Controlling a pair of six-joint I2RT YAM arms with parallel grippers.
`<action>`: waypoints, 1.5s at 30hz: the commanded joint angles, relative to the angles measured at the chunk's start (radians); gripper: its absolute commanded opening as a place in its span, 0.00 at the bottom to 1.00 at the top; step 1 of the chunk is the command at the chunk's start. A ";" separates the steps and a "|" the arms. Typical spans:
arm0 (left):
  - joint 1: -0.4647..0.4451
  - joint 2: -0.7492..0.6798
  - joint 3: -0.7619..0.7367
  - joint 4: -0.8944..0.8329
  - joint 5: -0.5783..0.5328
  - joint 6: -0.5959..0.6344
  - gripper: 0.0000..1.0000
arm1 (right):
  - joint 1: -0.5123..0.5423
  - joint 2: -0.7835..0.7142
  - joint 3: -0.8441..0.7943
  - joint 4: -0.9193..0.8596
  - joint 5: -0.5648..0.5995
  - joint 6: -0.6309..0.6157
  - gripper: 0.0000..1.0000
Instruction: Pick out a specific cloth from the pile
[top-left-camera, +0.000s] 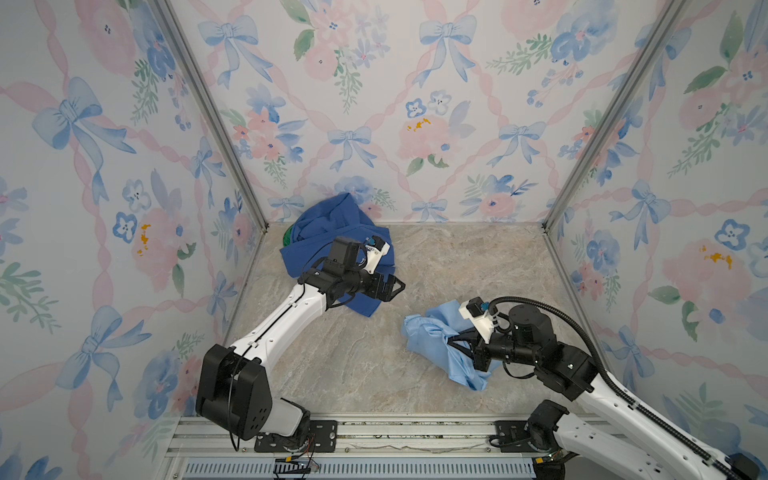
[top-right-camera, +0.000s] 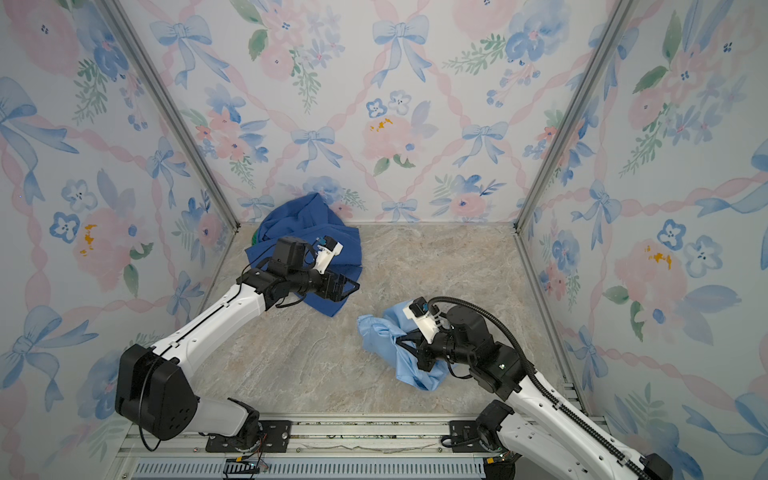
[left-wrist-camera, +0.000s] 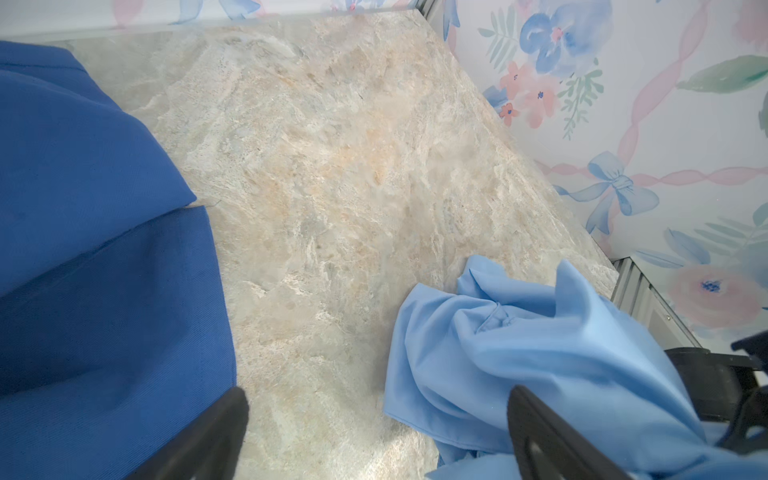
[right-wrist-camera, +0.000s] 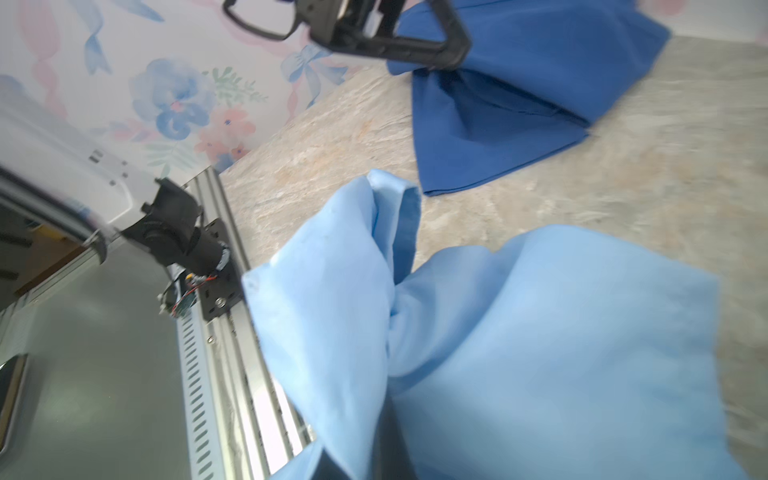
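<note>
The right gripper (top-left-camera: 455, 338), clamped on the sky-blue cloth (top-left-camera: 426, 332), sits at four o'clock from the pile (top-left-camera: 328, 226), while the left gripper (top-left-camera: 392, 286) gapes empty over the pile's near edge.

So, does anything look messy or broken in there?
Nothing broken or spilled. The light blue cloth is scrunched up, pinched in the right fingers, away from the dark blue pile heaped in the back corner. A bit of green pokes out there.
</note>
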 joint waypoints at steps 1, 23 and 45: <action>-0.006 -0.036 -0.027 0.000 -0.076 0.032 0.98 | -0.127 0.021 -0.054 -0.039 0.160 0.120 0.00; -0.009 -0.176 -0.098 -0.002 -0.147 0.061 0.98 | -0.139 0.490 0.131 -0.094 0.538 0.150 0.54; 0.085 -0.349 -0.211 -0.003 -0.047 0.040 0.98 | 0.243 0.850 0.352 -0.433 0.754 0.198 0.97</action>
